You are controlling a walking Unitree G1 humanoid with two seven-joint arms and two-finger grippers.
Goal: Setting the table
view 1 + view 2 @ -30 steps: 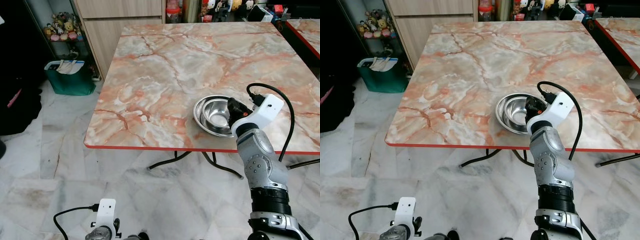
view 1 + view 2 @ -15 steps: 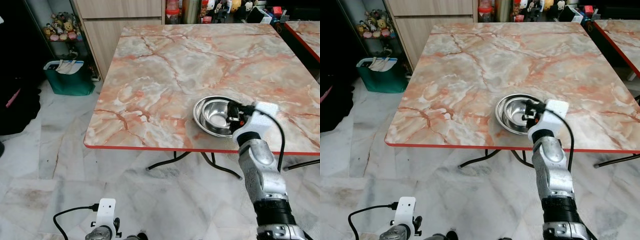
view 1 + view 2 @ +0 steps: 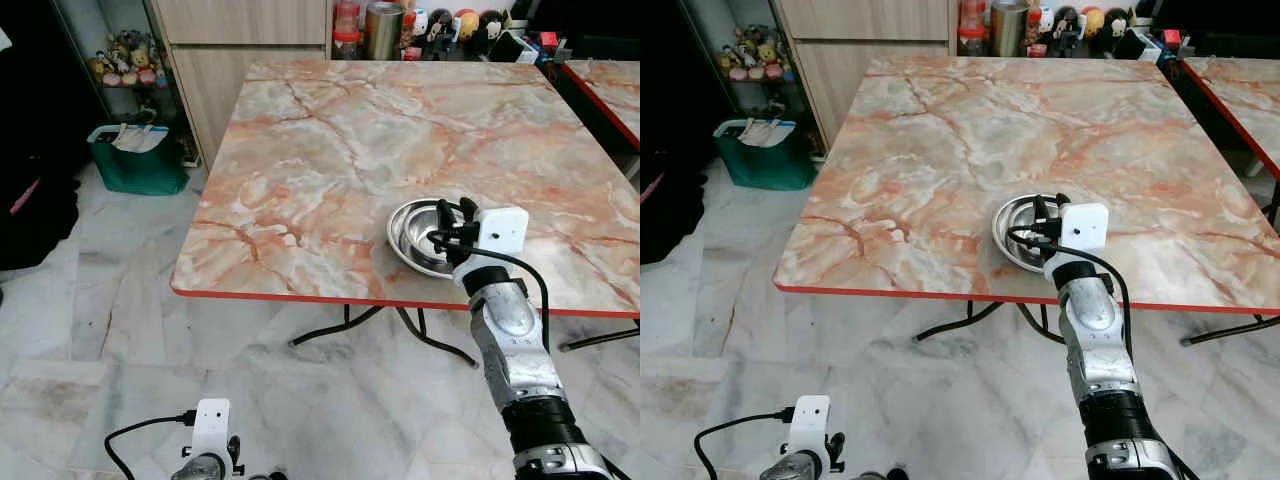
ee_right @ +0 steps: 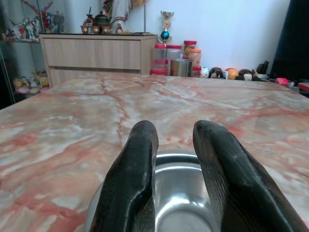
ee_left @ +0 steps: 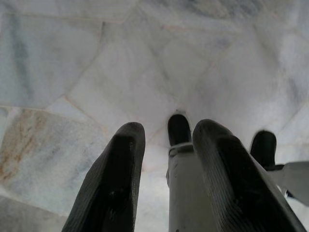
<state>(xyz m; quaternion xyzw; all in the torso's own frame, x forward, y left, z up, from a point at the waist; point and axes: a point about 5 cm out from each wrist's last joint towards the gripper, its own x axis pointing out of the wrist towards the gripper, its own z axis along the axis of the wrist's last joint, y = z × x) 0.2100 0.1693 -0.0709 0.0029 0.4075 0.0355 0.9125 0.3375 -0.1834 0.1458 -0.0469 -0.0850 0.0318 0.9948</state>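
Stainless steel bowl (image 3: 422, 233) sits on the marble tabletop (image 3: 330, 150), close to the near red-trimmed edge, on the robot's right side. It looks like two nested bowls, can't confirm.

Right end effector (image 3: 448, 224) is over the bowl's right rim. In the right wrist view its fingers (image 4: 136, 164) are parted by a narrow gap, with the rim and bowl interior visible between and under them. No clear clamp on anything, so I read it as partly open and empty. Can't tell whether the tips touch the steel.

Left end effector (image 5: 161, 159) hangs idle low over the marble floor (image 3: 90, 330), fingers slightly apart, holding nothing.

Risks from here:
- Bowl is near the tabletop edge. Any pull or nudge toward the robot could tip it off onto the floor.
- Polished steel on polished marble gives low friction, so an off-centre finger contact would probably skate or spin the bowl rather than seat a grip.
- If it is a nested pair, a rim pinch may lift only the top one or drag both unevenly.
- The wrist cable (image 3: 520, 275) loops near the edge and could catch on it if the arm drops.
- Thin rim and narrow gap mean a small misalignment closes on air.
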